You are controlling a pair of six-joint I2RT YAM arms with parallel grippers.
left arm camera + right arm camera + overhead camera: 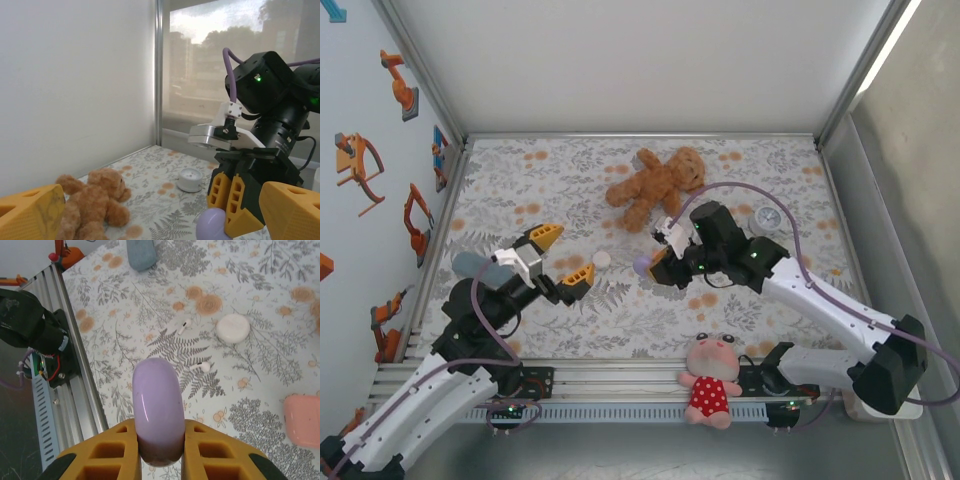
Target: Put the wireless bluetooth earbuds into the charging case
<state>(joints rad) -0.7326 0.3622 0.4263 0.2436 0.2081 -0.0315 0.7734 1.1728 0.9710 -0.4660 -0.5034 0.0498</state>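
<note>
My right gripper (pixel 159 431) is shut on a pale purple charging case (pixel 157 407), held on edge above the floral table. The case's lid looks closed. Below it two small white earbuds with stems lie loose on the cloth, one earbud (pixel 184 328) farther off and the other earbud (pixel 201 366) nearer the case. From above, the right gripper (pixel 654 266) holds the purple case (pixel 641 265) at mid table. My left gripper (pixel 563 257) stands wide open just to its left, with nothing between its yellow fingers (pixel 30 210).
A white round case (pixel 602 259) lies between the grippers, and a pink case (pixel 302 420) sits under the right arm. A brown teddy (pixel 655 185), a round white dial (pixel 766 220), a blue-grey pouch (pixel 472 264) and a pink doll (pixel 712 378) lie around.
</note>
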